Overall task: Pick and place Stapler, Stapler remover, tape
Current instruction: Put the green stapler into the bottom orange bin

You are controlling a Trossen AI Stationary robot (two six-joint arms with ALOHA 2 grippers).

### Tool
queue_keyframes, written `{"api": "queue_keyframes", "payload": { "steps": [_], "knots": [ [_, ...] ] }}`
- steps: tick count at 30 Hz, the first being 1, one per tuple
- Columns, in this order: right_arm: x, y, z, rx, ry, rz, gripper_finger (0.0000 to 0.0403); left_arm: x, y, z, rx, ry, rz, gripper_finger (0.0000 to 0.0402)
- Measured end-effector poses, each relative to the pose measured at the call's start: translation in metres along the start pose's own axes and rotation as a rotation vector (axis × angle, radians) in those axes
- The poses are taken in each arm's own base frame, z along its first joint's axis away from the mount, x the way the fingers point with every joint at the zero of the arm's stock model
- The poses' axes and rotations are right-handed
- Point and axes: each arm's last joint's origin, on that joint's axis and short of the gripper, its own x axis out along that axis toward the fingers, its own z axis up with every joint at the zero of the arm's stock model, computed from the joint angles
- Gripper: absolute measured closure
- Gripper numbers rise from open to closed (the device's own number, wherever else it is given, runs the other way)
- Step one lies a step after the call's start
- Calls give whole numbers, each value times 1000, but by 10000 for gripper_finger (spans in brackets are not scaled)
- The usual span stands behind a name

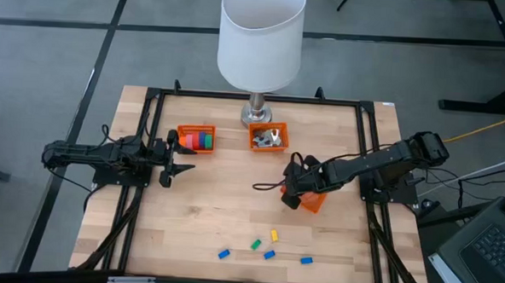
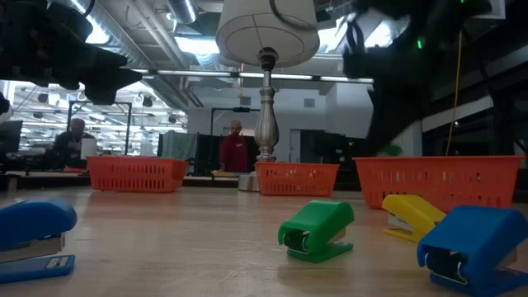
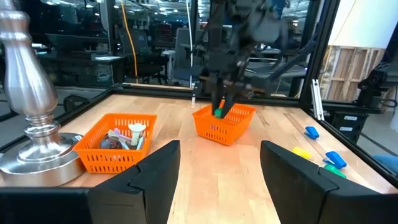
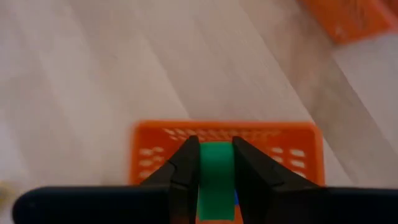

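My right gripper (image 1: 291, 193) is shut on a small green stapler (image 4: 216, 169) just above an orange basket (image 1: 315, 200) right of the table's middle; the left wrist view shows it over that basket (image 3: 225, 123). My left gripper (image 1: 180, 160) waits open near the table's left side, beside a basket (image 1: 195, 137) that holds the bright tape rolls (image 1: 203, 141). A third basket (image 1: 268, 139) at the lamp's foot holds pale silvery pieces. More small staplers lie near the table's near edge: blue (image 1: 224, 254), green (image 1: 255, 243), yellow (image 1: 274, 235). My right gripper pinches the green stapler's body (image 4: 216, 163) between its two fingers (image 4: 184, 168), coming from above and pointing down. The stapler is lifted clear, over the orange basket's open top (image 4: 227, 134). Which end of the stapler the fingers are on does not show.
A lamp with a white shade (image 1: 260, 35) and a silver foot (image 1: 255, 116) stands at the far edge. A dark frame (image 1: 152, 99) runs along the table's sides. Bare wood lies between the baskets and the staplers. People stand in the room behind (image 2: 237, 148).
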Motion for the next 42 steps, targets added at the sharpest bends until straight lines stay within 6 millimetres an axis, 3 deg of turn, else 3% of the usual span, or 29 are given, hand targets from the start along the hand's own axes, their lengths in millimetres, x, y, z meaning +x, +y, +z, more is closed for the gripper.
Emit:
{"api": "queue_keyframes", "payload": {
  "steps": [8,14,25,33,38,42],
  "knots": [
    [22,-26,-15,103,68,-87,318,0,0,0,0,1,0,183],
    [24,-32,-11,129,68,-98,272,0,0,0,0,1,0,183],
    [23,-38,3,151,108,-32,243,0,0,0,0,1,0,183],
    [-8,-13,43,99,4,127,248,0,0,0,0,1,0,183],
    [-37,19,61,33,-150,275,252,0,0,0,0,1,0,183],
    [-55,52,64,-60,-328,442,253,0,0,0,0,1,0,183]
  ]
}}
